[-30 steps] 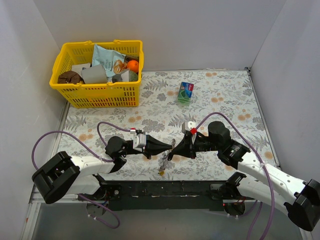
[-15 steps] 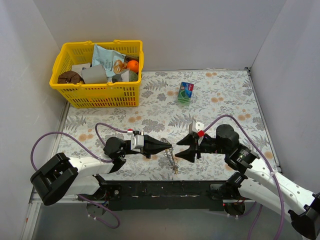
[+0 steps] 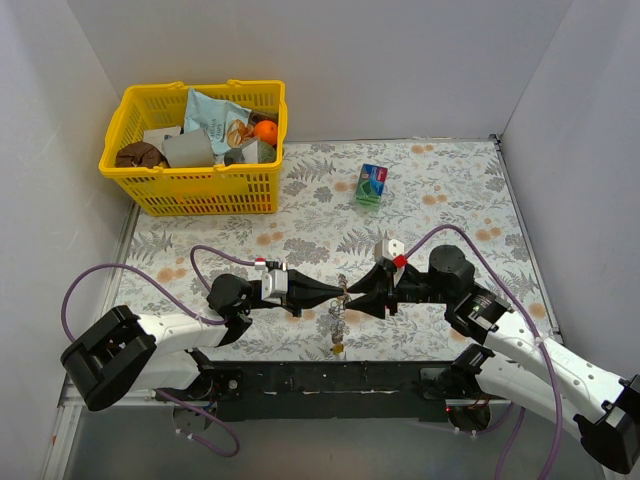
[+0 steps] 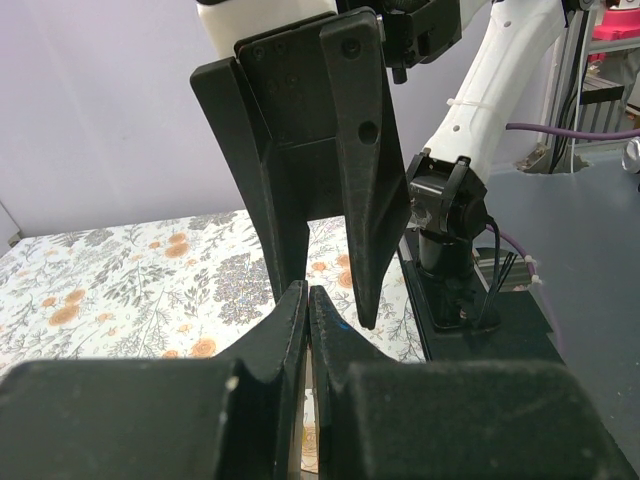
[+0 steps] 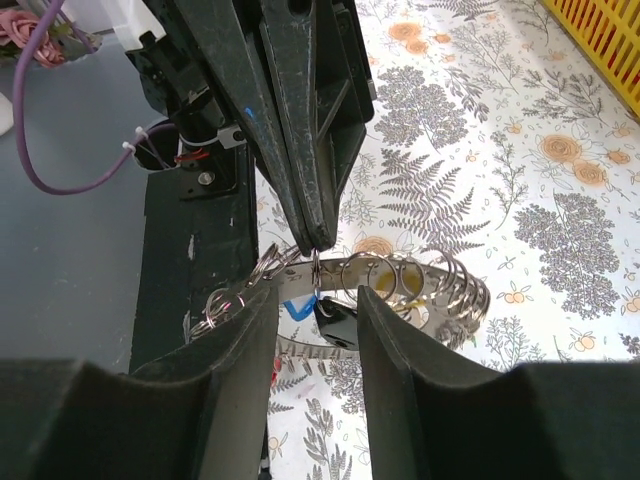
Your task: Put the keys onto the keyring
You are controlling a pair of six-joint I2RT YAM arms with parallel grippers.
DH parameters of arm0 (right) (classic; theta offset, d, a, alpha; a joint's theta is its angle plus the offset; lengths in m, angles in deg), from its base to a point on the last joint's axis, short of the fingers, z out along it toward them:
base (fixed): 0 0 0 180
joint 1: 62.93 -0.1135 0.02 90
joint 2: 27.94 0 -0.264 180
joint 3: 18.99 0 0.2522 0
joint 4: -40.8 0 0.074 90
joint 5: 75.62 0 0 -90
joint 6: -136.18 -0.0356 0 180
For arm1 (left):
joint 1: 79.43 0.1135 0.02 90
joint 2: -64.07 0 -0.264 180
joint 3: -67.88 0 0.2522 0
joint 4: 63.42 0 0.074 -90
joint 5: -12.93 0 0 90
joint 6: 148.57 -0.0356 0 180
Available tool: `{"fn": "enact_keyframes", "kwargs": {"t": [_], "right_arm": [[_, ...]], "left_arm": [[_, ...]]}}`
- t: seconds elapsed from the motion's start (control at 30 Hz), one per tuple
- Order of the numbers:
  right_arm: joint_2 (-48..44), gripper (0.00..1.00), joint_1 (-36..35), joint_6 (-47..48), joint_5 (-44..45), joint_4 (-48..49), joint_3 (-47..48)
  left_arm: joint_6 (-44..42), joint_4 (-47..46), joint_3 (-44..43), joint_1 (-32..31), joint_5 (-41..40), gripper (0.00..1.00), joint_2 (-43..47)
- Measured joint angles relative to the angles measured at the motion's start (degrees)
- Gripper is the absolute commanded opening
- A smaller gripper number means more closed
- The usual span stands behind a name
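1. Yellow basket (image 3: 200, 192): on the floral table cover (image 3: 450, 200), well beyond and to the left of the left gripper. It holds assorted packets and an orange item.

2. Left gripper (image 3: 336, 292): raised above the table, pointing to the right at the right gripper. The jaws are fully closed. The right wrist view shows the two fingertips pinched on a thin wire loop at the upper rim of the keyring (image 5: 440, 292).

3. Keyring: hangs directly below the left gripper's tip, in the narrow space between the two grippers. It is a silvery band carrying several small wire loops.

4. Keys (image 3: 337, 338): dangle in a short cluster under the keyring, below both gripper tips. A yellowish tag is lowest in the overhead view. A blue tag shows just beside the right gripper's fingers in the right wrist view.

5. Right gripper (image 3: 351, 299): faces the left gripper tip to tip, nearly touching it. The jaws stand apart. Its fingers (image 5: 235, 345) straddle the near part of the keyring. It cannot be determined whether either finger touches the metal.

6. Small green-and-blue box (image 3: 371, 184): stands on the table well beyond the right gripper.
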Motion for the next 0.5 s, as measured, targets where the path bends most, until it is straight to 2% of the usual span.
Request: {"fn": "enact_keyframes", "kwargs": {"t": [0.27, 0.3, 0.37, 0.47, 0.5], "right_arm": [[0.3, 0.34, 0.0, -1.5, -0.6, 2.2, 0.0], [0.6, 0.29, 0.0, -1.8, -0.8, 2.7, 0.0], [1.3, 0.26, 0.0, -2.3, -1.2, 3.3, 0.1], [2.6, 0.14, 0.0, -2.8, -2.1, 4.1, 0.2], [3.0, 0.05, 0.0, -3.0, -2.3, 4.2, 0.2]], "left_arm": [[0.2, 0.0, 0.0, 0.0, 0.0, 0.00, 0.0], [0.2, 0.0, 0.0, 0.0, 0.0, 0.00, 0.0], [0.3, 0.0, 0.0, 0.0, 0.0, 0.00, 0.0], [0.3, 0.0, 0.0, 0.0, 0.0, 0.00, 0.0], [0.3, 0.0, 0.0, 0.0, 0.0, 0.00, 0.0]]}}
